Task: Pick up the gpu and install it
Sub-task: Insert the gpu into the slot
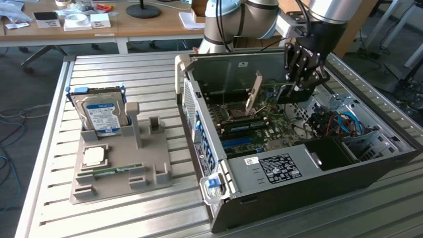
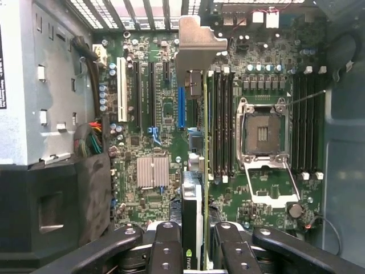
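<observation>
Gripper [image 2: 197,237] clamped on gpu [image 2: 193,200], card held edge-on; its long side runs along blue slot [image 2: 181,108], just beside it.

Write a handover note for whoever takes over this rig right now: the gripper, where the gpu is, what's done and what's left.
The gripper: shut on the gpu, with a finger on either side of the card.
The gpu: inside the open computer case, over the motherboard. It is tilted in the exterior view and runs alongside the blue slot.
Done: the gpu is picked up and is in the case.
Left: the install. The card does not look seated in a slot.
</observation>
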